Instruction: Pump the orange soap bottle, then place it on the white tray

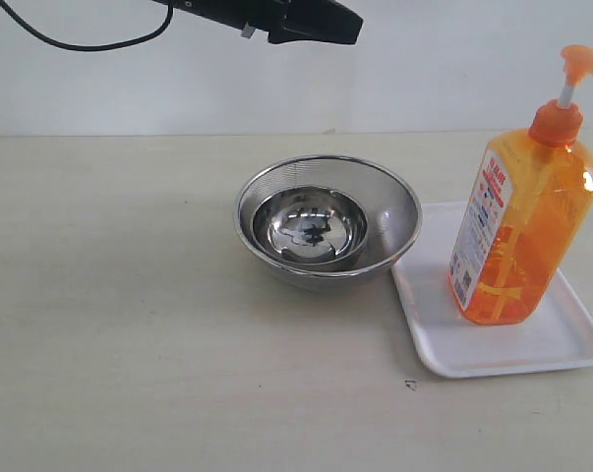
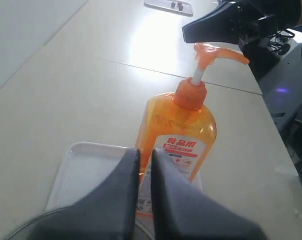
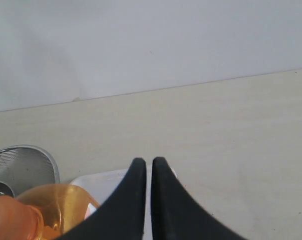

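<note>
The orange soap bottle (image 1: 517, 231) stands upright on the white tray (image 1: 532, 349) at the right, its pump head raised. My left gripper (image 1: 350, 28) hangs high above the table's back, shut and holding nothing. In the left wrist view its fingers (image 2: 145, 152) point at the bottle (image 2: 183, 130) and the tray (image 2: 85, 165) from a distance. My right gripper (image 3: 146, 162) is shut and empty, above the tray (image 3: 108, 182) with the bottle (image 3: 55, 205) beside it. It is outside the exterior view. The right arm's dark end (image 2: 211, 25) shows just beyond the pump head.
A steel mesh bowl (image 1: 276, 177) with a smaller steel bowl (image 1: 311, 228) inside sits mid-table, touching the tray's left edge. Its rim also shows in the wrist views (image 3: 20, 165). Bare beige table spreads to the left and front.
</note>
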Tool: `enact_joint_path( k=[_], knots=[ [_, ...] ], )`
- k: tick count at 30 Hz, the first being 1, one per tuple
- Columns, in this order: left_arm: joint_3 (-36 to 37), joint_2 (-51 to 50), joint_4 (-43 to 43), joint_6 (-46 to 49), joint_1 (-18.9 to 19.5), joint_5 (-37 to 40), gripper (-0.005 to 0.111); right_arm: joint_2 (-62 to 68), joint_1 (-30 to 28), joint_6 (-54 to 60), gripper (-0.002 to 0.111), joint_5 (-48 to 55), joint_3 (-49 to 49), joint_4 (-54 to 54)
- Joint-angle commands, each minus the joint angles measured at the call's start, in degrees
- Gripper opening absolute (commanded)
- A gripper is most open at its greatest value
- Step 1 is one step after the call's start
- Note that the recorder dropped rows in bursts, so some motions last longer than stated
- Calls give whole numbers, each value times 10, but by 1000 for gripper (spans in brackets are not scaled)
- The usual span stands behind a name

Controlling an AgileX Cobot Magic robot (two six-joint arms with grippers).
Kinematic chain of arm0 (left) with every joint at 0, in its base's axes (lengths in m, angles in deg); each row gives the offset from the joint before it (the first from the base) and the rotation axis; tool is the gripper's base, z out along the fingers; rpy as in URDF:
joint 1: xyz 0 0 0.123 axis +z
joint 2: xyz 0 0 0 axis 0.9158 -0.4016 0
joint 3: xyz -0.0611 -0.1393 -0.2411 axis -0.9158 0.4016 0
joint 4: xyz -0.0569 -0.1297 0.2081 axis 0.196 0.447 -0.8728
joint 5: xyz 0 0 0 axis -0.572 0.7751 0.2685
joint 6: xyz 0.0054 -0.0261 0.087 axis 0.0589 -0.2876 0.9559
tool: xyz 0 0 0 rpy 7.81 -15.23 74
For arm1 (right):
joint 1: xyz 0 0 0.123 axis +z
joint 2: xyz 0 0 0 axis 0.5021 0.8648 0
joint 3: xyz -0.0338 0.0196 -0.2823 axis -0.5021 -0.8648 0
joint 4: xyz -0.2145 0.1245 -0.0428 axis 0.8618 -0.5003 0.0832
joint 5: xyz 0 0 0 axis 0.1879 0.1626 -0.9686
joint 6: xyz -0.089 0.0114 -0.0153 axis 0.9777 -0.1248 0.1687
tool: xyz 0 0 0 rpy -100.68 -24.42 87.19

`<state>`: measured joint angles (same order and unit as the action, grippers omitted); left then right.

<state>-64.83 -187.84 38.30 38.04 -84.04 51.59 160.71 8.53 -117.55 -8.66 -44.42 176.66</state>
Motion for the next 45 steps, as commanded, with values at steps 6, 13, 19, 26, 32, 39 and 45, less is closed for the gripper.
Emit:
enact_joint_path(
  k=[6,13,19,26,32,39,45],
  knots=[
    [4,7,33,6,-1,-33,5,-4,-2,9,0,3,-3,-3],
    [4,28,-24,18,-1,-196,5,-3,-2,26,0,4,-3,-3],
    [5,66,-38,36,10,-271,5,-3,-2,37,0,20,-3,-3],
    [50,107,-59,29,41,-293,5,-3,-2,75,0,31,-3,-3],
    [124,153,-62,29,69,-326,5,-3,-2,85,0,31,-3,-3],
    [227,191,-54,63,100,-329,5,-3,-2,90,0,31,-3,-3],
    [327,260,-20,97,128,-388,5,-3,-2,93,0,36,-3,-3]
  ],
)
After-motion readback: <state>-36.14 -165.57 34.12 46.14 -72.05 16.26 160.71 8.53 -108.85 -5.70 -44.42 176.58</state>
